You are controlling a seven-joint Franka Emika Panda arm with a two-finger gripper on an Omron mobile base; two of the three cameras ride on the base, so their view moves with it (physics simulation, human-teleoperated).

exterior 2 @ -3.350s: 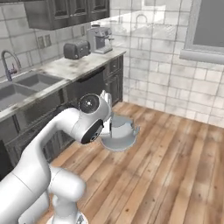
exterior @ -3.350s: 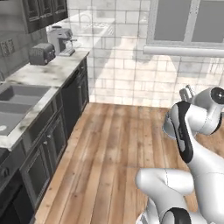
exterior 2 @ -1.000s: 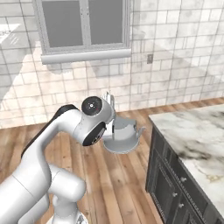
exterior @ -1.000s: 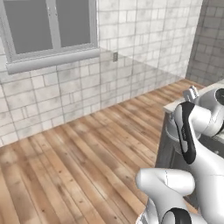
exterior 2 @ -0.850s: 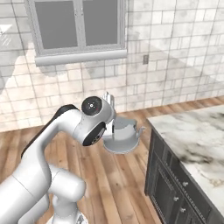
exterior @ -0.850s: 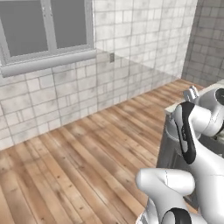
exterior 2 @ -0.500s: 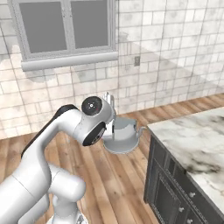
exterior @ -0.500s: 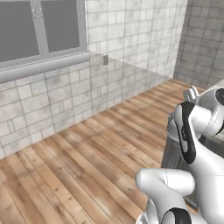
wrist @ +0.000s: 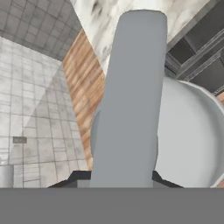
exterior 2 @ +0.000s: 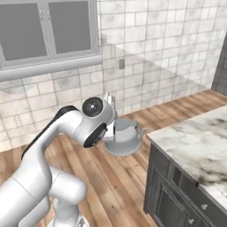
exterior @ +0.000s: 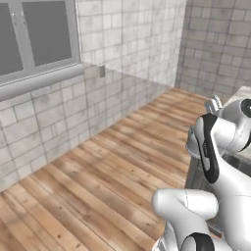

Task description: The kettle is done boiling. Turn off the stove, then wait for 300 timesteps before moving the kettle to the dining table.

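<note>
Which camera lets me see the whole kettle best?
The right base view: the kettle hangs whole under the gripper, spout included. The hand view gives a close-up of its handle and dome. In the left base view the arm hides it.

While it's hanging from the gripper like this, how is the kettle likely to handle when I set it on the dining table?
The kettle looks like rigid metal, so it should not flex. It is squat with a wide base, so probably steady once down on the dining table. The gripper holds only the flat, smooth top handle, so it may swing or slip if jolted.
</note>
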